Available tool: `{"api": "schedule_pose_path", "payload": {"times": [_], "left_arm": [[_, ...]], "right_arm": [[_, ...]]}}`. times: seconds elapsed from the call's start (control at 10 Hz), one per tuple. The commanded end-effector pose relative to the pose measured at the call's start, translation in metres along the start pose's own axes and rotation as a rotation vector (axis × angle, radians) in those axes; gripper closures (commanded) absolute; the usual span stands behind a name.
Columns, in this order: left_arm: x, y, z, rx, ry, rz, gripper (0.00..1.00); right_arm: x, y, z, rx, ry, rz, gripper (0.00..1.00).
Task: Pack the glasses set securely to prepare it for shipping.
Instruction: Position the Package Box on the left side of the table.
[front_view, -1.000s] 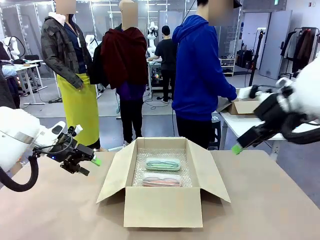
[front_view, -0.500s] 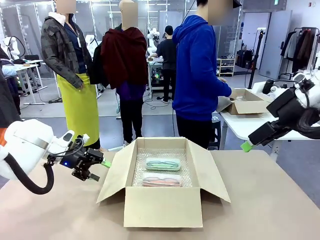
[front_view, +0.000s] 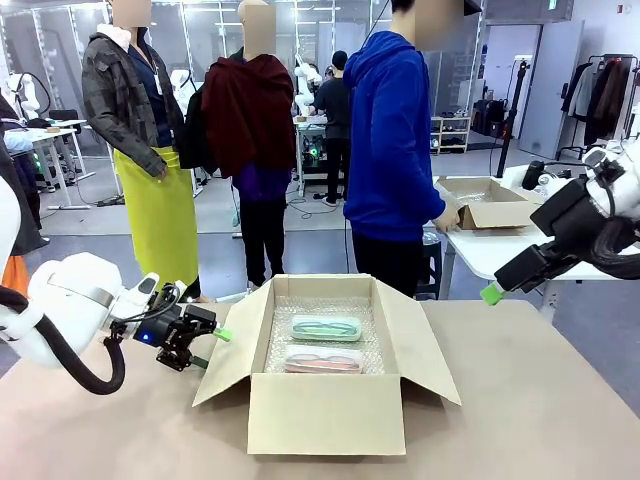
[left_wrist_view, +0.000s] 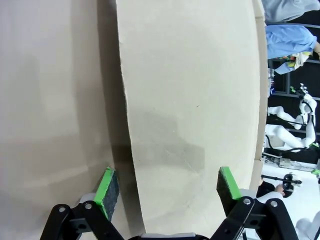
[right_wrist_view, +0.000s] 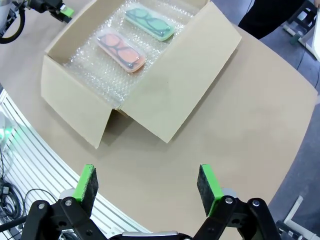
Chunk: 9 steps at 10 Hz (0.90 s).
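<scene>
1. Two glasses cases lay side by side on bubble wrap (front_view: 330, 308) inside one open cardboard box (front_view: 326, 412) at the middle of the desk (front_view: 530, 420): one mint green case (front_view: 326, 327) toward the far edge and one pale pink case (front_view: 323, 359) toward the near edge.
2. Two grippers were in view, both with fingers spread apart and holding nothing.
3. The left gripper (front_view: 212, 335) was at the box's left flap (left_wrist_view: 195, 115); in the left wrist view the flap's edge ran between its green pads (left_wrist_view: 106, 186).
4. The right gripper (front_view: 490, 293) hung above the desk's right edge, well apart from the box.
5. One person in a blue hoodie (front_view: 392, 140) stood at the far edge.
6. Compared with a second before, the left gripper had moved right to the flap, and the right gripper had shifted slightly right. The cases had not moved.
</scene>
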<state>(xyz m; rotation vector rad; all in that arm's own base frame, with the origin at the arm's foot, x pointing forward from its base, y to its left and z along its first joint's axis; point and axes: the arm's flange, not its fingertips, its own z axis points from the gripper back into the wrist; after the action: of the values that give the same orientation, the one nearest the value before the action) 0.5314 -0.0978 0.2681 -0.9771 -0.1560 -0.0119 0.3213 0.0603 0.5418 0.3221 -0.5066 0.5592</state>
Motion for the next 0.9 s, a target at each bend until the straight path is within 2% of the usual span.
{"api": "schedule_pose_path", "payload": {"times": [0.0, 0.1, 0.2, 0.3, 0.4, 0.5, 0.7, 0.8], "left_arm": [[-0.001, 0.001, -0.006, -0.080, 0.008, 0.014, 0.00], [-0.002, 0.004, -0.006, -0.111, 0.013, 0.046, 0.00], [-0.002, 0.005, -0.001, -0.166, 0.026, 0.083, 0.24], [-0.002, 0.005, 0.003, -0.187, 0.030, 0.090, 0.60], [-0.003, 0.004, 0.007, -0.210, 0.040, 0.100, 0.84], [-0.003, 0.002, 0.010, -0.232, 0.045, 0.108, 1.00], [-0.002, -0.002, 0.018, -0.283, 0.045, 0.119, 1.00], [-0.002, -0.009, 0.021, -0.310, 0.054, 0.105, 0.96]], "right_arm": [[0.002, 0.001, -0.001, -0.006, -0.011, 0.003, 0.00], [0.002, 0.001, -0.001, -0.006, -0.011, 0.003, 0.00], [0.002, 0.001, -0.001, -0.006, -0.011, 0.003, 0.00], [0.002, 0.001, -0.001, -0.006, -0.011, 0.003, 0.00], [0.002, 0.001, -0.001, -0.006, -0.011, 0.003, 0.00], [0.002, 0.001, -0.001, -0.006, -0.011, 0.003, 0.00], [0.002, 0.001, -0.001, -0.006, -0.011, 0.003, 0.00], [0.002, 0.001, -0.001, -0.006, -0.011, 0.003, 0.00]]}}
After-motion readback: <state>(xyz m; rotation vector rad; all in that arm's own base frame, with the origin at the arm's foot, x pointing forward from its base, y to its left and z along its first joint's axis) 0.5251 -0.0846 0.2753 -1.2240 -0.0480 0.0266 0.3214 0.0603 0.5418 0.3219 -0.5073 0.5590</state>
